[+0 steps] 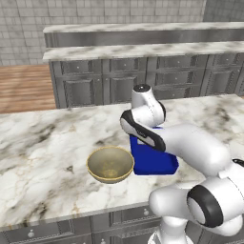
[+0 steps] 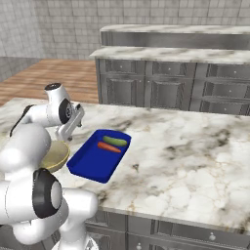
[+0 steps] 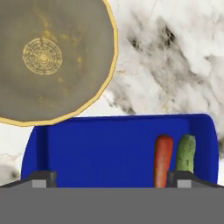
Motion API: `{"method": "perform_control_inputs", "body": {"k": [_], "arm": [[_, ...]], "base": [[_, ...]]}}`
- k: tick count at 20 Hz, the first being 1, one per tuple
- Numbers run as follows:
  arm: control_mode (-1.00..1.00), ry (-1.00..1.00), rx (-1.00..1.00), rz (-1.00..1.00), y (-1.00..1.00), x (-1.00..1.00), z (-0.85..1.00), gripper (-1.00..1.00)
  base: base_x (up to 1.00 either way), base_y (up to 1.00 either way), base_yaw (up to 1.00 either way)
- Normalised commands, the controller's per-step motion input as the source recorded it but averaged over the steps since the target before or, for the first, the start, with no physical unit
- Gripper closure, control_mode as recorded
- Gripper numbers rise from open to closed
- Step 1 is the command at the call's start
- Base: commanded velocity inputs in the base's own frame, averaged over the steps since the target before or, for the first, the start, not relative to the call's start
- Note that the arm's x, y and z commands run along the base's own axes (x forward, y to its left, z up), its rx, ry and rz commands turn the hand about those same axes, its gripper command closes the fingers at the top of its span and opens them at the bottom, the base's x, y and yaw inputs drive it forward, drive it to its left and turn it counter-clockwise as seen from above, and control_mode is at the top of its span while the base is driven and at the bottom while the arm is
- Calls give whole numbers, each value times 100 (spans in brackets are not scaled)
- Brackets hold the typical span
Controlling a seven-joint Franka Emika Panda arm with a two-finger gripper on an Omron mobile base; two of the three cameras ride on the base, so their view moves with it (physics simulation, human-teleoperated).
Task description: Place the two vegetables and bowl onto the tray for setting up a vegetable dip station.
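Hand view showed us the pincer (image 3: 112, 180) released, its two dark tips standing wide apart at the bottom edge, one at each end of the blue tray (image 3: 100, 153) and neither touching anything. Directly beneath the pincer we saw the tray lying flat on the marble worktop (image 3: 175, 65). Inside the tray, close to one tip, the orange carrot (image 3: 162, 159) and the dark green cucumber (image 3: 185, 154) lay side by side, just beside each other; we could not tell whether they touched. Beyond the tray from the pincer sat the yellowish-tan bowl (image 3: 48, 57), upright on the worktop, its rim overlapping the tray's far edge from this angle.

From the right base view we saw the pincer (image 2: 66, 134) hanging high, about midway along the tray (image 2: 93, 163), with the carrot (image 2: 109, 147) and cucumber (image 2: 115, 141) at the tray's far end. From the left base view we found the bowl (image 1: 110, 164) standing just beside the tray (image 1: 155, 162), outside it, the arm hiding much of the tray.
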Motion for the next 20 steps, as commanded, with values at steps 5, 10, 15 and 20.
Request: {"method": "perform_control_inputs", "body": {"k": [5,10,15,20], "arm": [[-100,-5,-7,0,30,-29,11,-100],[-100,-2,-5,2,42,-31,1,-100],[-100,0,-1,4,53,-32,2,-100],[-100,0,0,4,55,-34,1,-100]], "base": [[0,0,0],[0,0,0],[0,0,0],[0,0,0]]}}
